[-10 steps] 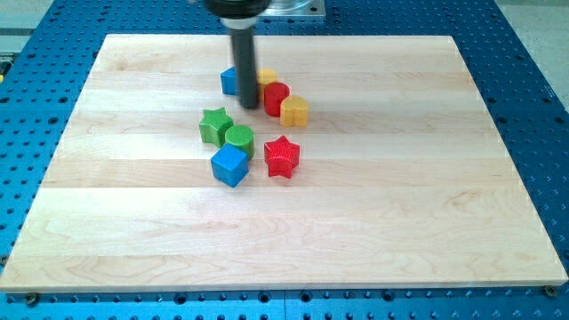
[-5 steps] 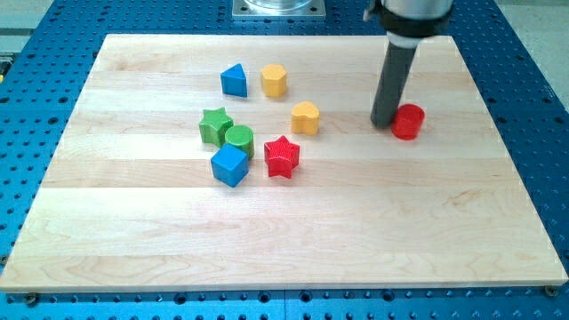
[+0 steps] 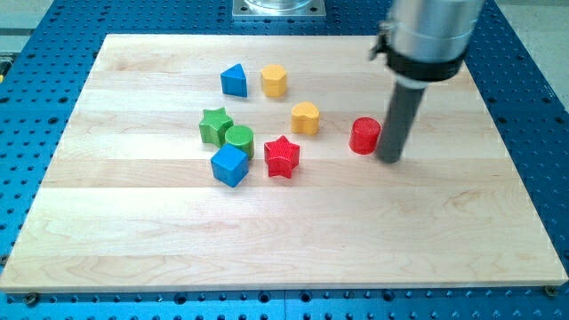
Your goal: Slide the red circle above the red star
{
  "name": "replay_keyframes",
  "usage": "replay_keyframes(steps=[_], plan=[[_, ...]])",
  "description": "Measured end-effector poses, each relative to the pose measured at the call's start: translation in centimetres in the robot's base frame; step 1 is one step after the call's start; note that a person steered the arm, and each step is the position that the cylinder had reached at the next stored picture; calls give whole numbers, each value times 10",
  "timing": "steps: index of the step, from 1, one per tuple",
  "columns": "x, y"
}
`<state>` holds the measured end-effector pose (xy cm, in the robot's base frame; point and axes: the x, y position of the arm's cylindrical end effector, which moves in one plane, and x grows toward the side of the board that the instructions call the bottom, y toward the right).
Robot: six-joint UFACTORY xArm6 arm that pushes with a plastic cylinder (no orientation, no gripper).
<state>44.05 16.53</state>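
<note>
Red circle (image 3: 364, 136) — beside my tip (image 3: 390, 159)

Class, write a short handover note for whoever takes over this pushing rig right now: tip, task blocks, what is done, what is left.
My tip rests on the wooden board, just to the view's right of the red circle block. The red star block sits further to the view's left, beside the green circle block. Done: nothing final; the circle lies up and to the right of the star, not above it. Left: push the circle leftward until it sits above the star.
</note>
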Motion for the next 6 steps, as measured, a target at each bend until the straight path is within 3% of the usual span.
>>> replay_keyframes(steps=[1,4,5,6], plan=[[-23,16],[27,-169],[32,-171],[-1,-147]])
